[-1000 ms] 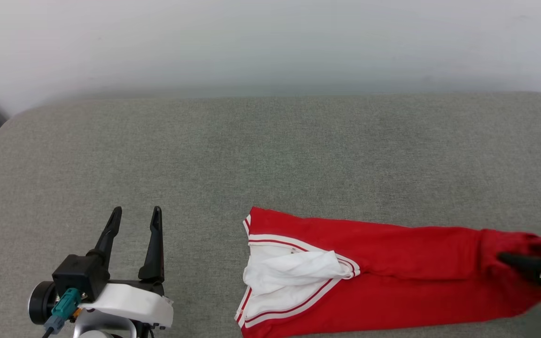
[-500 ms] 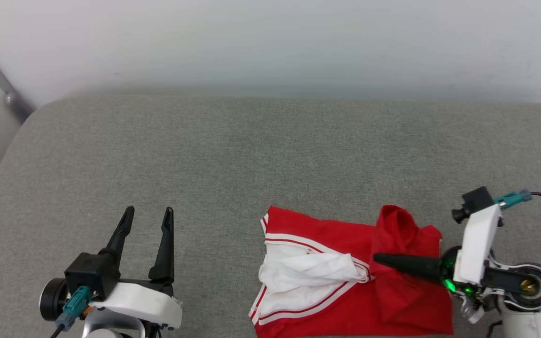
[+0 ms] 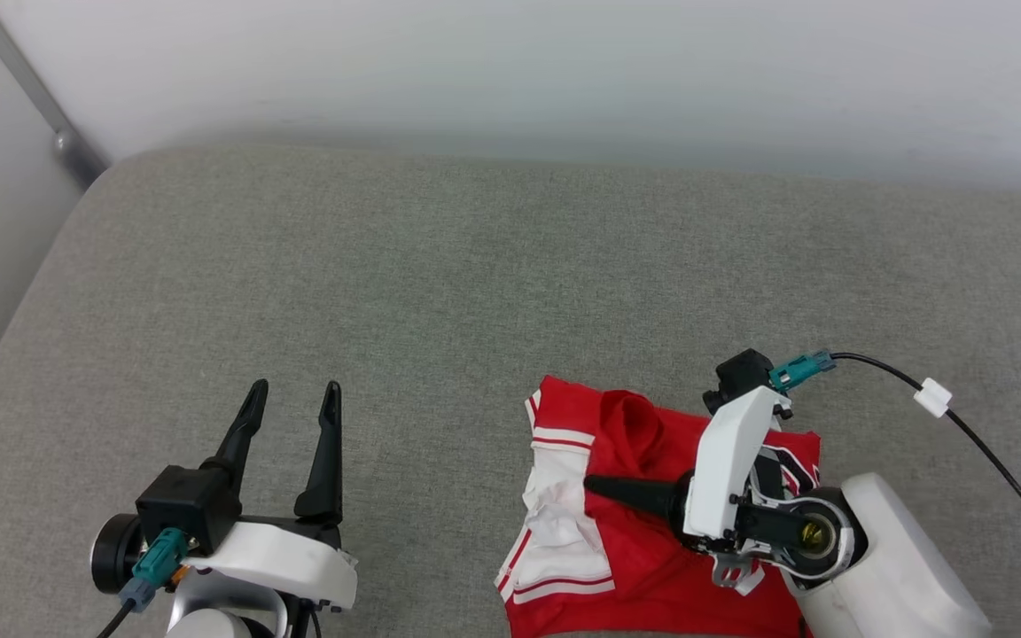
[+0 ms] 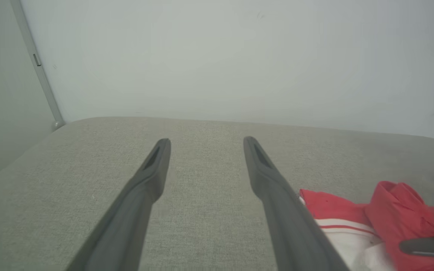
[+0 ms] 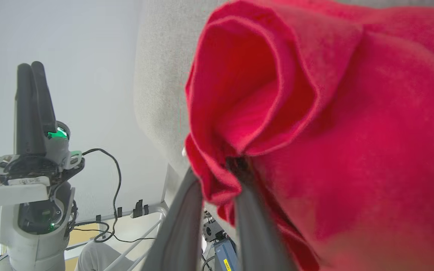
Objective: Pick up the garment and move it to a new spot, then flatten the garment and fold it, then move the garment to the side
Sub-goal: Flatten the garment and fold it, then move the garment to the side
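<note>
My head view laid out the whole scene. The red jersey T-shirt (image 3: 643, 549), with white short sleeves and red-and-white striped trim, lay bunched at the near right of the grey fabric-covered padded counter (image 3: 440, 283). It was well apart from my left pincer (image 3: 294, 390), which hovered wide and empty over bare fabric. My right pincer (image 3: 595, 485) reached sideways across the shirt toward its white sleeve (image 3: 564, 523).

My right wrist view told what the head view could not: the two dark fingers (image 5: 187, 226) stood narrow, with a rolled fold of red cloth pinched between them. It also caught the left pincer edge-on, with a green light (image 5: 57, 133) at its base, a black cable (image 5: 117, 177) looping below, and a yellow label (image 5: 226, 265) too small to read.

My left wrist view added the pale wall (image 4: 217, 56) behind the counter.

A patch of black, white-outlined print (image 3: 796, 470) showed beside my right wrist, with too little of it visible to read.
</note>
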### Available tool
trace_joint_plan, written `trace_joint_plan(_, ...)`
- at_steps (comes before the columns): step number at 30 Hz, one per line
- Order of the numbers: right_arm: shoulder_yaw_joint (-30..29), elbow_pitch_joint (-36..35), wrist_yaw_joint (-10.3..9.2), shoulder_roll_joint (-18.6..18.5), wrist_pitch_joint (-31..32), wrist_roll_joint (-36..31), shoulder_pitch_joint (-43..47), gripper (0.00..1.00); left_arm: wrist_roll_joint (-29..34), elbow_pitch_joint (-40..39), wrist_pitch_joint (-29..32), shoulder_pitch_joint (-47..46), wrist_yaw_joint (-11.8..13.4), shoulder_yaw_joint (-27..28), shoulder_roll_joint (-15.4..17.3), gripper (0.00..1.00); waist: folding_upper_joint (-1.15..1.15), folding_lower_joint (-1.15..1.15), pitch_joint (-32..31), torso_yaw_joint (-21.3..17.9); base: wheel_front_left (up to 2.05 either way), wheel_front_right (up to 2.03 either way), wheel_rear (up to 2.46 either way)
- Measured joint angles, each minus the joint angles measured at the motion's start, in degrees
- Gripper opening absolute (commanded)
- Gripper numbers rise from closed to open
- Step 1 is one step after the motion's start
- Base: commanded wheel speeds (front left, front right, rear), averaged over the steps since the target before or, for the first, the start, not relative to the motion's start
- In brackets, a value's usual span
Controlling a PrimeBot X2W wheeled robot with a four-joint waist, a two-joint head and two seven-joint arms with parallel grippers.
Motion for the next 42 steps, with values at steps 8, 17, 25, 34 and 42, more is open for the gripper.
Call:
trace_joint_plan(8, 5.9, 0.4, 0.01, 0.0, -4.2, 3.1, -3.6, 1.00, 0.0, 0.9, -0.3, 0.1, 0.0, 0.4, -0.2, 1.00, 0.00, 0.00, 0.0, -0.9, 0.00, 0.00, 0.00)
trace_joint_plan(17, 6.5, -11.8, 0.01, -10.3, -19.9, -13.1, -1.7, 1.00, 0.2, 1.4, -0.5, 0.5, 0.5, 0.3, -0.3, 1.00, 0.00, 0.00, -1.7, -4.1, 0.00, 0.00, 0.00)
trace_joint_plan(25, -10.2, -13.1, 0.01, -13.7, -35.8, -37.0, 7.4, 1.00, 0.2, 1.6, -0.6, 1.8, 1.4, 0.9, -0.1, 1.00, 0.00, 0.00, -3.2, -7.0, 0.00, 0.00, 0.00)
trace_joint_plan(34, -17.6, -25.1, 0.01, -9.8, -45.9, -43.6, 19.0, 1.00, -0.1, 2.3, -0.7, 4.4, 2.3, 2.7, 0.8, 1.00, 0.00, 0.00, -5.1, -8.1, 0.00, 0.00, 0.00)
trace_joint_plan(42, -17.8, -33.2, 0.01, -5.1, -46.2, -46.1, 28.1, 1.00, 0.3, 2.5, -0.7, 7.1, 2.5, 2.6, 1.3, 1.00, 0.00, -0.01, -7.0, -8.1, 0.00, 0.00, 0.00)
